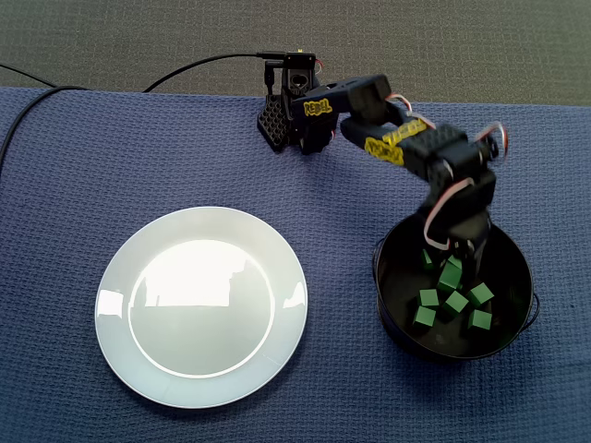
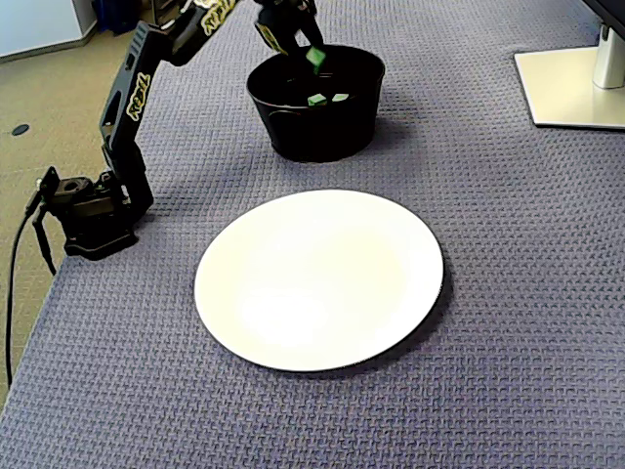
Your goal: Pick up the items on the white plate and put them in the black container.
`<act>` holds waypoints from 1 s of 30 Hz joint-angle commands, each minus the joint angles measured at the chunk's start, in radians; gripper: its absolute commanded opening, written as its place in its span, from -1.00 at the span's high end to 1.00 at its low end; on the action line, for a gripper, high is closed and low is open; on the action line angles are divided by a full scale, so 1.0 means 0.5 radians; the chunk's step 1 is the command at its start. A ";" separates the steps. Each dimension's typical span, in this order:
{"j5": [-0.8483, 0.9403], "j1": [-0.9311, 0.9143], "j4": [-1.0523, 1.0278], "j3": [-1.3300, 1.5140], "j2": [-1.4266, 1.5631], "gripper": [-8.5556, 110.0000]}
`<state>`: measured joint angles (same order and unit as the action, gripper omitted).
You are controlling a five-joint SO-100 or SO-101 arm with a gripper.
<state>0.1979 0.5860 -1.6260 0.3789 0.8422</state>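
The white plate point(image 1: 201, 305) point(image 2: 317, 278) lies bare on the blue woven cloth, with nothing on it. To its right in a fixed view stands the black container point(image 1: 392, 314) point(image 2: 317, 127), with several small green cubes point(image 1: 456, 303) on its floor. My gripper point(image 1: 454, 263) point(image 2: 311, 49) hangs over the container's opening, pointing down. It is shut on one green cube point(image 1: 451, 275) point(image 2: 314, 57), held tilted at about rim height.
The arm's base point(image 1: 291, 111) point(image 2: 88, 210) sits at the cloth's edge, and a black cable point(image 1: 203, 65) runs off from it. A white stand foot point(image 2: 571, 83) rests beyond the container. The cloth ends just behind the base.
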 commanded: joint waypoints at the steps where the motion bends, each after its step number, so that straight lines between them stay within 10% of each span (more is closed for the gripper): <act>1: 0.034 0.037 0.107 -0.006 -0.132 0.86; 7: 0.120 0.120 0.003 -0.071 -0.147 0.32; 12: 0.721 0.144 -0.273 0.298 0.518 0.28; 24: 2.046 -1.150 0.831 2.850 3.243 0.35; 30: 2.543 -1.209 1.197 4.338 4.292 0.34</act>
<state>1.3514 0.0169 -1.1029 2.1154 2.6707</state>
